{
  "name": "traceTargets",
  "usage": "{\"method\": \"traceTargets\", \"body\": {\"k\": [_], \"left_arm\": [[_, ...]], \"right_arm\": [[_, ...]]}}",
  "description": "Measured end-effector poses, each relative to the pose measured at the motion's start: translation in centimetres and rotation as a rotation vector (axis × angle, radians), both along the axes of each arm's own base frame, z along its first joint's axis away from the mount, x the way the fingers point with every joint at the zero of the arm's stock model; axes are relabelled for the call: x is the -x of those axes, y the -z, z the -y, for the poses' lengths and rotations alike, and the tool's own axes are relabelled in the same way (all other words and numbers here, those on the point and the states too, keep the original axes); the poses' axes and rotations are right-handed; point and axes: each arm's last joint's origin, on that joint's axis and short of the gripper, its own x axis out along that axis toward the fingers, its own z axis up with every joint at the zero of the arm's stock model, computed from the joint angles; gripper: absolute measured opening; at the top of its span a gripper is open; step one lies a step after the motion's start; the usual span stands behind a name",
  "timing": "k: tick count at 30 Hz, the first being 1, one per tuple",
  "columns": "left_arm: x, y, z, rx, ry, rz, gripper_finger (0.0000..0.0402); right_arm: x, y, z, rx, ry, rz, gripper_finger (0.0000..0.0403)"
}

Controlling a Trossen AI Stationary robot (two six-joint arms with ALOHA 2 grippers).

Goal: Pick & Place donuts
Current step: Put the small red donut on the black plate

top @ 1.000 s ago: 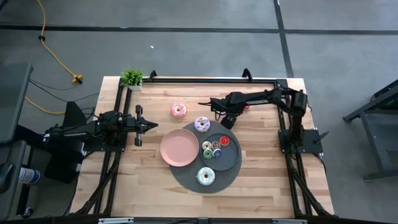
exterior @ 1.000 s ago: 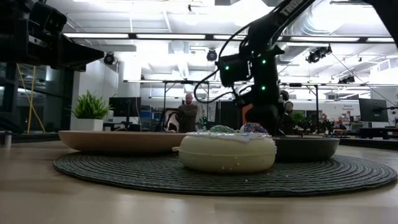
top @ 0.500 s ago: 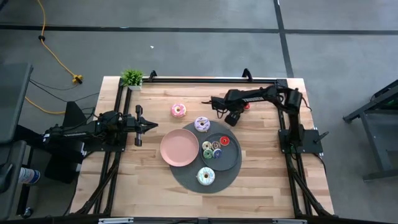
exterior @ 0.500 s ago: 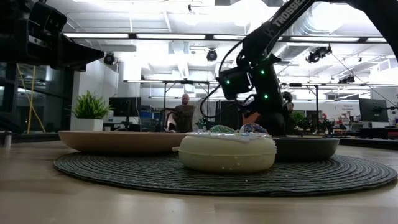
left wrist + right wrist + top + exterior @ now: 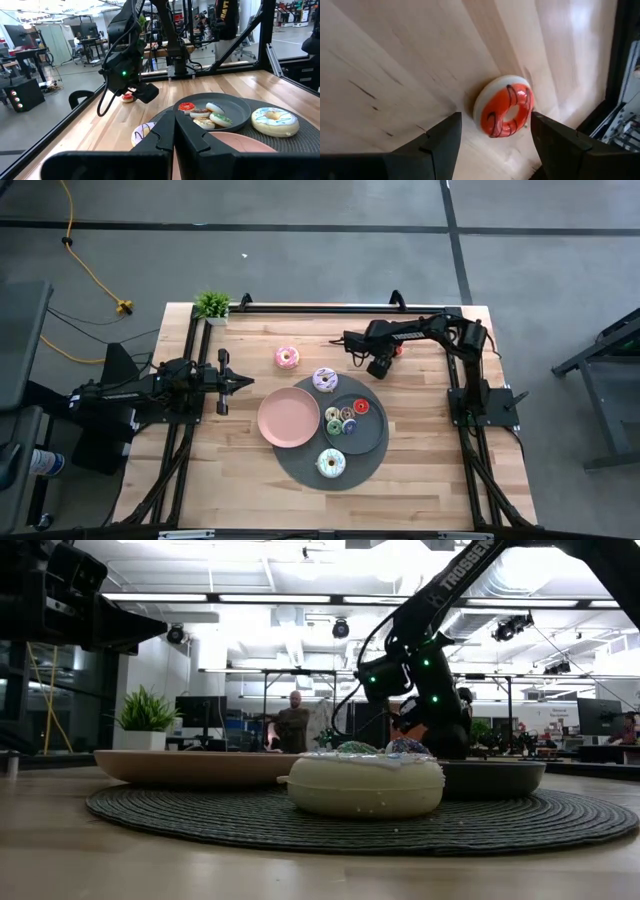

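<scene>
A tiny red-iced donut (image 5: 505, 112) lies flat on the bare wood near the table's far right (image 5: 398, 350). My right gripper (image 5: 495, 150) is open and hovers just short of it, one finger to each side, touching nothing (image 5: 383, 365). A pink-iced donut (image 5: 287, 358) lies on the wood. A white one with purple marks (image 5: 325, 380) sits at the mat's far edge. A white one with blue marks (image 5: 331, 464) lies on the mat. Several tiny donuts (image 5: 345, 418) sit in the grey plate (image 5: 375, 435). My left gripper (image 5: 240, 381) waits shut at the table's left.
A pink plate (image 5: 289, 417) and the grey plate rest on a round dark mat (image 5: 300, 465). A small potted plant (image 5: 212, 304) stands at the far left corner. A black frame rail (image 5: 330, 309) runs along the far edge. Bare wood lies near the front edge.
My right gripper has moved toward the table's right edge, away from the white and purple donut and closer to the tiny red donut. The donuts and plates have stayed where they were.
</scene>
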Motion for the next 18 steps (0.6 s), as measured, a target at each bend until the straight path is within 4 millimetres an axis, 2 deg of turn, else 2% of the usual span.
{"method": "traceTargets", "body": {"k": [10,18], "left_arm": [[0.0,0.0,0.0,0.0,0.0,0.0,0.0001],[0.0,0.0,0.0,0.0,0.0,0.0,0.0001]], "right_arm": [[0.42,0.87,-0.26,0.006,-0.003,0.009,0.0223],[0.43,0.99,-0.25,0.017,-0.011,0.009,0.0188]]}}
